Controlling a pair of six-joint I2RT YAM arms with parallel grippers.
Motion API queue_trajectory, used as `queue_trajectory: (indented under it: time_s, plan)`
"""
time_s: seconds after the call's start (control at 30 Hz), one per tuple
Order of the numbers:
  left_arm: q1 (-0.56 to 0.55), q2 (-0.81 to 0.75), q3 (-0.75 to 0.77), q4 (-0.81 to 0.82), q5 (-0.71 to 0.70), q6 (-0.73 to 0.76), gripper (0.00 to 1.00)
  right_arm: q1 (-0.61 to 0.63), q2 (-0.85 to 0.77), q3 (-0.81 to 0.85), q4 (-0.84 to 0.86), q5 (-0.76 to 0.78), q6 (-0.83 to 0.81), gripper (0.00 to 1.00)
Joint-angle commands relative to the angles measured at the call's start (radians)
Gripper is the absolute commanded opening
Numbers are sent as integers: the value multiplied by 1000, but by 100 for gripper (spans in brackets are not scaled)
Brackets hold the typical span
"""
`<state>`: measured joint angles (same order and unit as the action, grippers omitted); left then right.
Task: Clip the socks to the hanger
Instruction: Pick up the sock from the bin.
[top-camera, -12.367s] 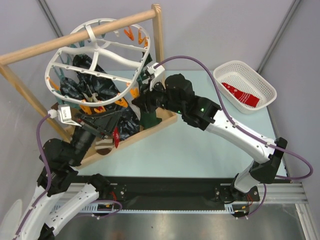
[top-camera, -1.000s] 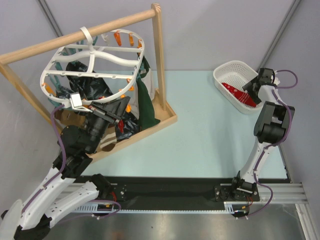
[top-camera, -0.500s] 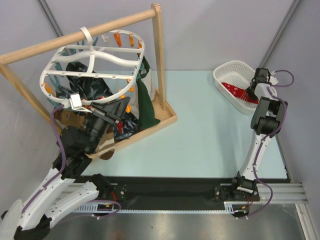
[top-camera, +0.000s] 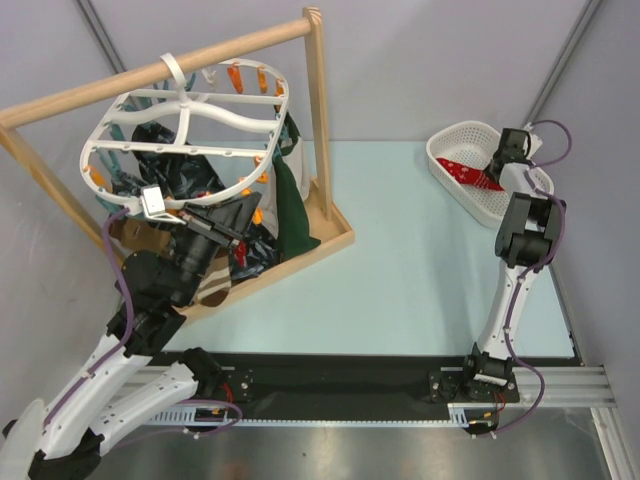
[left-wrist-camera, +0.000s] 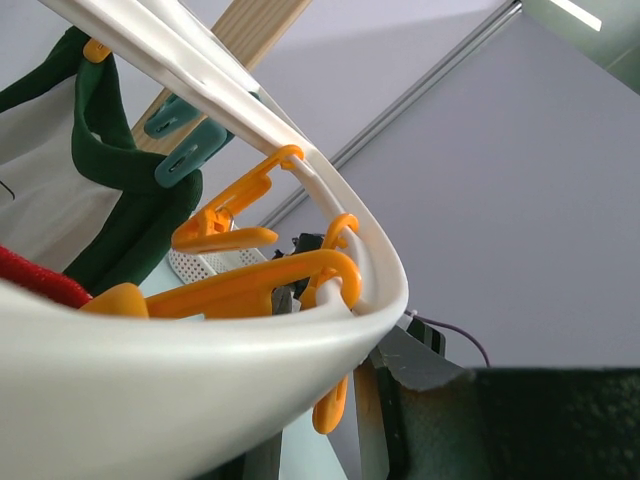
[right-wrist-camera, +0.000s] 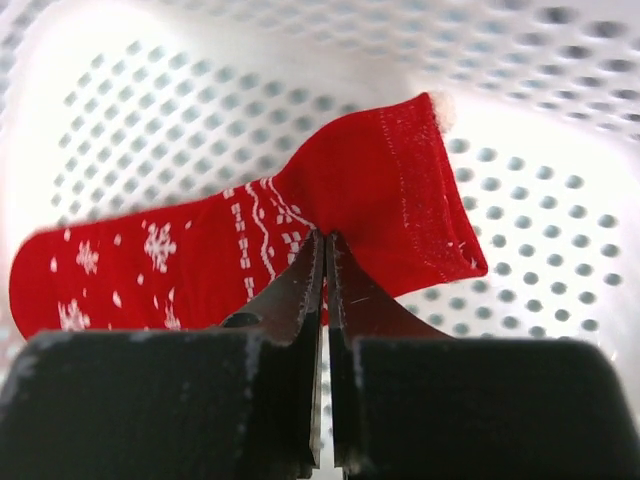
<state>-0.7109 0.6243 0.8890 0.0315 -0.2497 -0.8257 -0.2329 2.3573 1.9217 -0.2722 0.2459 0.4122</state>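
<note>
Red sock (right-wrist-camera: 380, 200) pinched in white mesh basket (top-camera: 452, 138), far right of table: pick step, ahead of clipping to hanger (top-camera: 185, 125).
Right gripper (right-wrist-camera: 324, 245) closed tight, tips nipping a puckered fold of fabric near the cuff end; rest of sock flat on basket floor, not lifted yet. Left gripper (top-camera: 232, 216) up against hanger rim below wooden rack (top-camera: 318, 120), well apart from basket; open or gripping the rim, can't tell, wrist view filled by rim and orange clip (left-wrist-camera: 225, 228). Dark socks (top-camera: 175, 180) already hanging inside the frame. Next, as judged: open, let go of the sock and grip it again, then lift straight up clear of basket wall, carry left across table to hanger, feed cuff into a free clip with left side steadying the frame. Thin pinch, so probable slip if dragged over the basket rim.
</note>
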Motion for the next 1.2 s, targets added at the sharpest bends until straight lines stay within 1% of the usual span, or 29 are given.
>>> queue_trajectory:
  time_s: [0.0,0.1,0.2,0.23,0.27,0.3,0.33,0.37,0.4,0.43,0.47,0.53,0.57,0.6,0.7,0.73,0.77,0.83,0.97,1.03,1.07,1.1,1.17]
  plan:
    - [4,26,-21,-39,20,8,0,38,-110,45,45,-55,-121,0]
    - [4,22,-24,-39,21,10,0,37,-102,77,18,-82,-162,0]
    - [4,25,-22,-36,23,14,0,40,-73,100,43,-128,-228,0]
    - [4,29,-19,-38,24,17,0,40,-40,111,47,-134,-239,0]
    - [4,32,-18,-36,26,19,0,38,-21,125,48,-138,-245,3]
    - [4,37,-16,-36,29,19,0,35,-4,152,44,-131,-237,26]
    - [4,38,-16,-36,30,19,0,32,22,163,41,-126,-224,40]
    - [4,41,-16,-36,33,17,0,29,29,168,41,-119,-211,51]
    - [4,44,-16,-36,35,17,0,27,36,171,45,-114,-178,59]
    - [4,51,-16,-36,38,17,0,17,10,121,98,-88,-114,62]
    - [4,51,-15,-36,40,17,0,17,10,120,99,-88,-90,63]
    - [4,58,-10,-36,44,19,0,3,-44,22,149,-65,-32,63]
    - [4,61,-6,-36,46,20,0,-2,-64,-18,207,-56,-6,63]
    - [4,63,-2,-35,47,22,0,-14,-81,-91,232,-51,47,63]
    - [4,60,-7,-35,46,22,0,-39,-107,-156,263,-45,157,64]
    - [4,58,-9,-35,46,22,0,-58,-104,-167,249,-34,234,63]
    - [4,57,-10,-36,46,22,0,-68,-102,-184,243,-34,279,62]
    - [4,55,-10,-36,46,22,0,-80,-102,-232,298,-46,353,60]
    - [4,55,-2,-39,44,28,0,-88,-78,-256,335,-57,414,57]
    - [4,55,-4,-36,44,30,0,-97,-59,-269,355,-69,460,55]
    - [2,57,-2,-39,44,33,0,-108,-55,-300,387,-85,511,54]
    - [4,57,1,-41,44,33,0,-112,-35,-299,407,-106,525,52]
    - [4,57,1,-44,43,39,0,-117,5,-250,374,-143,528,52]
